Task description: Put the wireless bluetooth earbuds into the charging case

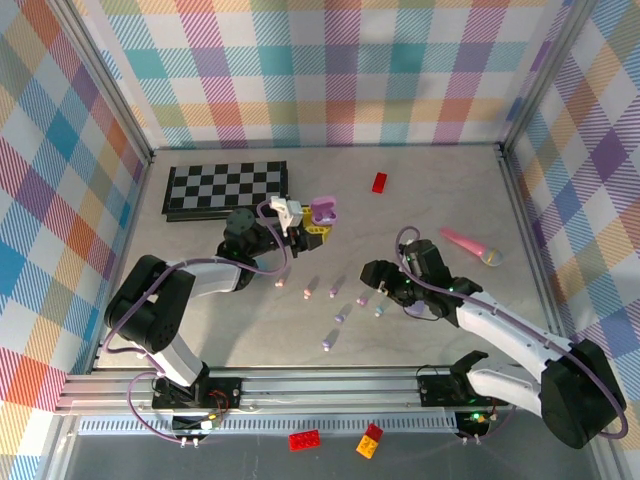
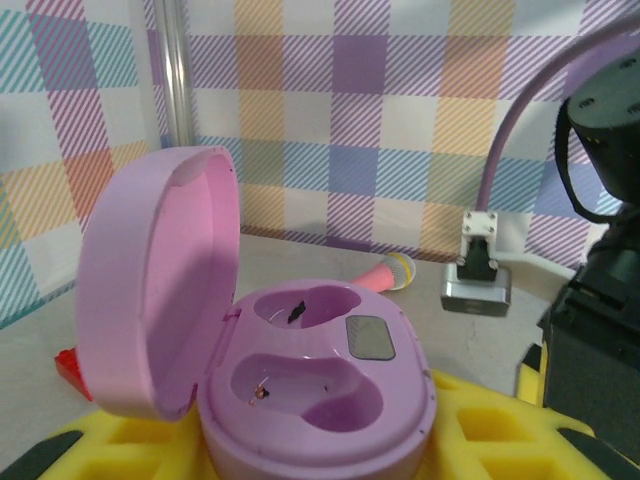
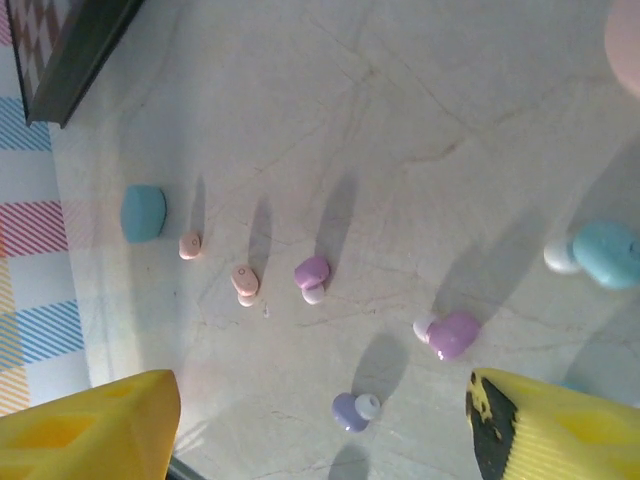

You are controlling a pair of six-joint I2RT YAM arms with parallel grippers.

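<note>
The right gripper (image 3: 322, 425) hangs with its yellow fingers spread and nothing gripped, above a tiny glossy lavender plastic earbud (image 3: 354, 410) on the marbled tabletop (image 3: 420, 130), the other pastel wireless bluetooth earbuds (image 3: 448, 333) scattered nearby. Each looks featherlight, hard and slippery (apt to squirt away if nipped on its rounded end), so pinching across the flatter sides seems safest. Near the middle, the left gripper (image 2: 320, 455) clamps the lilac plastic charging case (image 2: 310, 350), lid open, wells empty.
</note>
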